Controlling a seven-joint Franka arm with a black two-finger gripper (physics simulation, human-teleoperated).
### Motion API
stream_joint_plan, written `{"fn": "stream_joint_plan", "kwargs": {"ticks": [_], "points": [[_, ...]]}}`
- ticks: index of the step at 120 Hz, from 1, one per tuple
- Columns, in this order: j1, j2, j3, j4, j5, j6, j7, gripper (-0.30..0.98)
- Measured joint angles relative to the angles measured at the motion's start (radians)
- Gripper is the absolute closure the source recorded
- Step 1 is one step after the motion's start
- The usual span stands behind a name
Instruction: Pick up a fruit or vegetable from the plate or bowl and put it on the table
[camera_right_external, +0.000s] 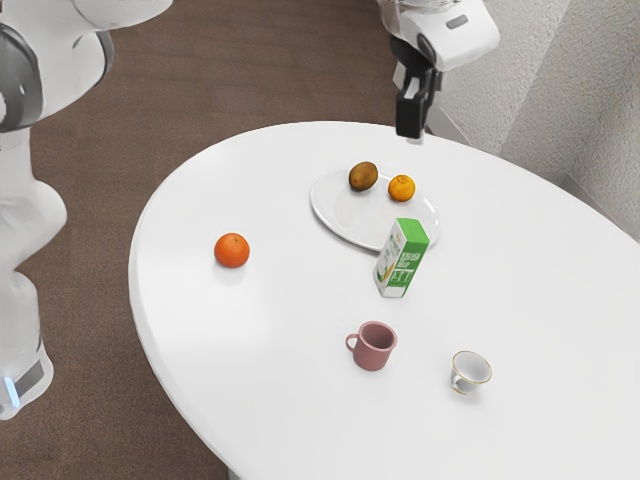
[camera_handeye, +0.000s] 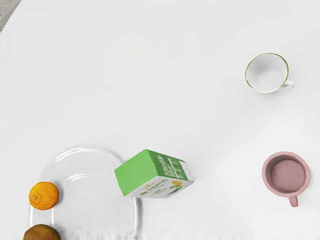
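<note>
Floor (camera_right_external: 250, 70) and red-orange fruit (camera_right_external: 232, 251) show in the exterior view — end effector (camera_right_external: 414, 120) open or closed, I can't tell.

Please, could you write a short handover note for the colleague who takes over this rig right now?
Hand: raised, carrying no fruit; open or shut, I cannot tell.
Plate: holds a brown fruit and an orange one.
Table: a red-orange fruit already lies on it; its origin is unclear.
Done: cannot be confirmed.
Left: if that one does not count, move one fruit from plate to table.
</note>
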Motion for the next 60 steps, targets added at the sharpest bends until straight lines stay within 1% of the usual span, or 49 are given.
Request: {"fn": "stream_joint_plan", "kwargs": {"ticks": [6, 11, 15, 19, 23, 28, 34, 39, 50, 60], "points": [[0.026, 0.008, 0.091, -0.003, -0.028, -0.008, 0.001, 0.02], [0.063, 0.026, 0.197, -0.012, -0.085, -0.009, 0.002, 0.02], [0.116, 0.036, 0.274, -0.041, -0.139, 0.007, 0.002, 0.02], [0.183, 0.041, 0.322, -0.083, -0.185, 0.039, 0.003, 0.02], [0.239, 0.042, 0.347, -0.135, -0.225, 0.086, 0.003, 0.02], [0.289, 0.04, 0.355, -0.202, -0.275, 0.154, 0.004, 0.02], [0.364, 0.04, 0.311, -0.297, -0.334, 0.263, 0.005, 0.02], [0.398, 0.048, 0.289, -0.348, -0.38, 0.356, 0.006, 0.02], [0.404, 0.084, 0.255, -0.396, -0.486, 0.55, 0.007, 0.02], [0.408, 0.098, 0.246, -0.486, -0.592, 0.715, 0.008, 0.04]]}}
